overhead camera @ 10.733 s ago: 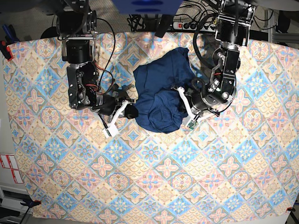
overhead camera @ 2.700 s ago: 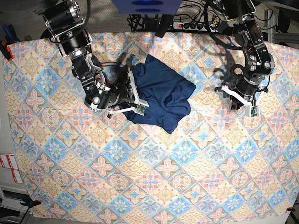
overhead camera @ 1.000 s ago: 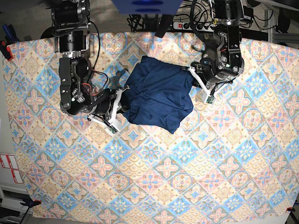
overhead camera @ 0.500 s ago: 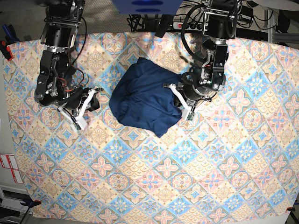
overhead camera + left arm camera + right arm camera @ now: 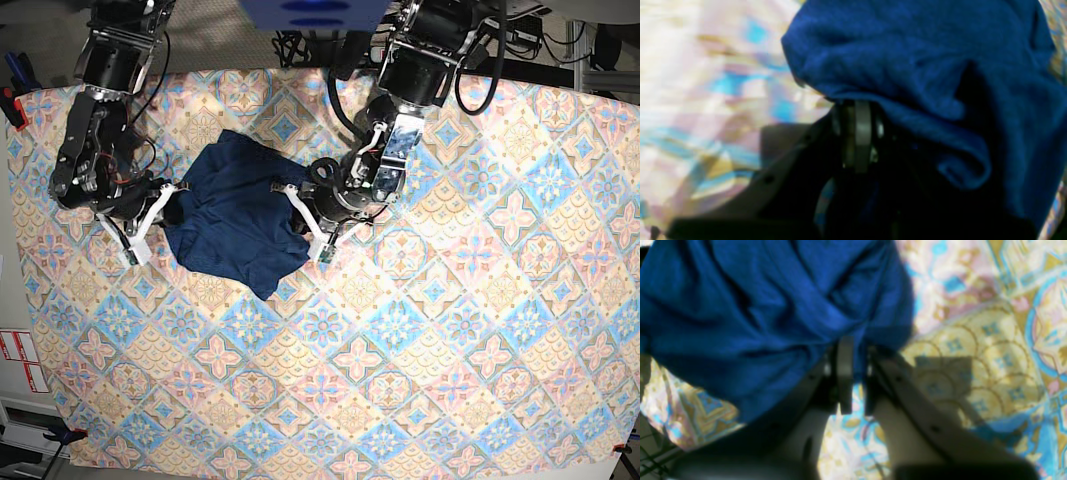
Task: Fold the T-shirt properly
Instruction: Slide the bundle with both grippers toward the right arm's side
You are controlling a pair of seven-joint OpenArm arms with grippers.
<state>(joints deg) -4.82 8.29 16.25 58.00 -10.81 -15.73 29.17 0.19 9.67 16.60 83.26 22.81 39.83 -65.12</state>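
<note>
Both fingers [image 5: 300, 225] [image 5: 160, 215] pinching bunched T-shirt [image 5: 235, 215] on patterned cloth [image 5: 450, 330].

The T-shirt [image 5: 235, 220] is seen in the upper left part of the base view as a bunched, dark navy-blue heap of thin knit fabric, with no print shown. It is spread over the patterned surface in a rough, uneven shape, wider toward the top and narrowed to a point at its lower edge, and no neat fold is visible. In the left wrist view the fabric [image 5: 923, 66] fills the upper right of the frame, gathered into thick soft folds with a rolled lip hanging at the lower right. In the right wrist view the cloth [image 5: 766, 306] covers the upper left, creased in long diagonal wrinkles; its edge appears lifted slightly, though blur makes this uncertain.
</note>
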